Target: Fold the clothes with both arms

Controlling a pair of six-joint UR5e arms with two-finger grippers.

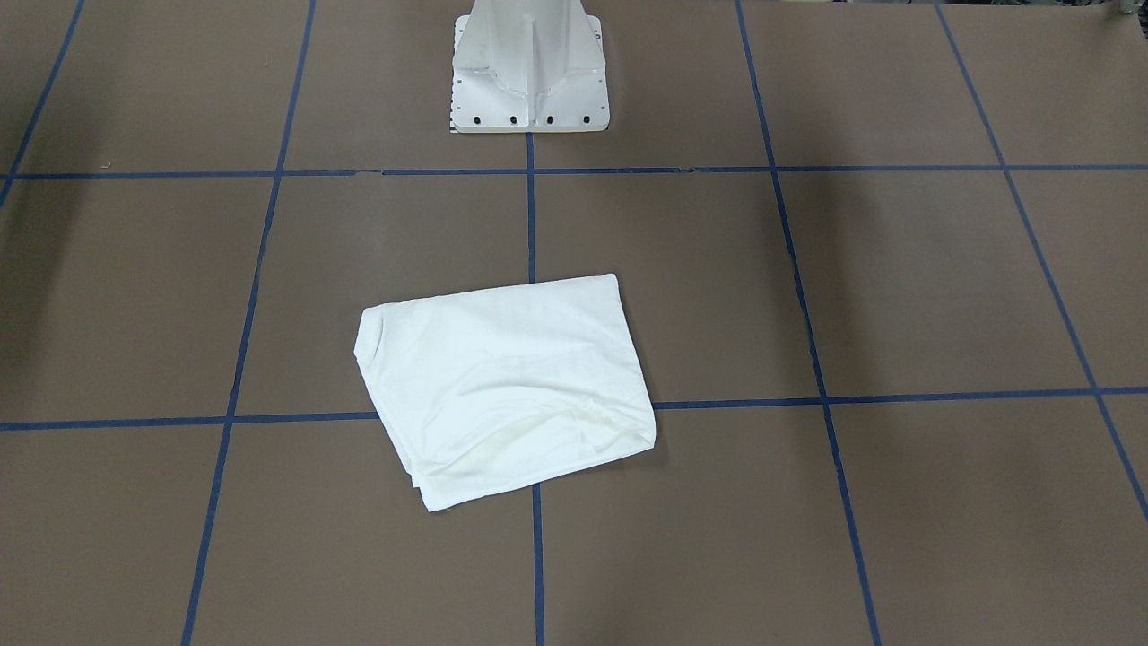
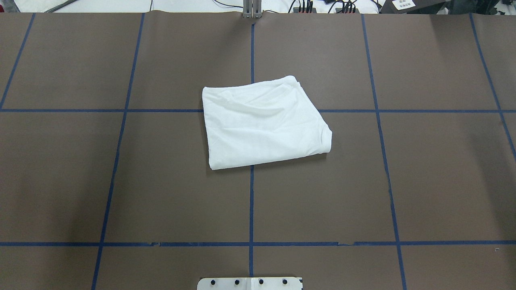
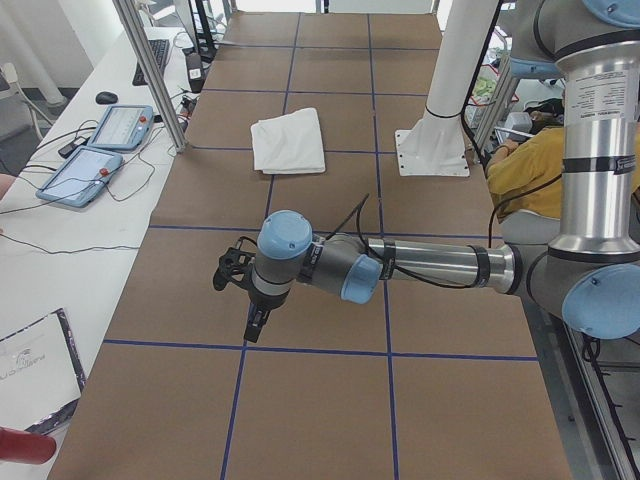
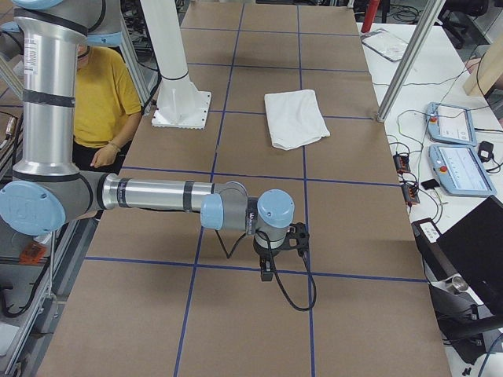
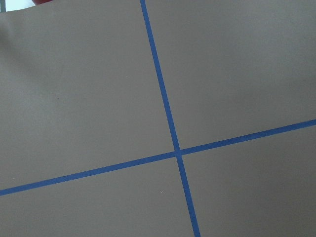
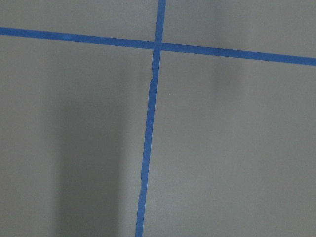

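One white T-shirt (image 2: 264, 123) lies folded into a rough four-sided packet, flat on the tabletop (image 2: 121, 181), between the two pincers and well apart from both. Its edges sit askew to the blue tape lines (image 2: 251, 201), and it covers one of their crossings. Bare tabletop surrounds it on all four sides. One white pedestal (image 1: 529, 81) stands apart from it. Two arms reach out low. The left arm (image 3: 430, 265) carries the left pincer (image 3: 256, 330) and the right arm (image 4: 157, 194) carries the right pincer (image 4: 267, 271). Each pincer points down over bare tabletop near a tape crossing. I cannot tell whether either pincer is spread or pressed together.
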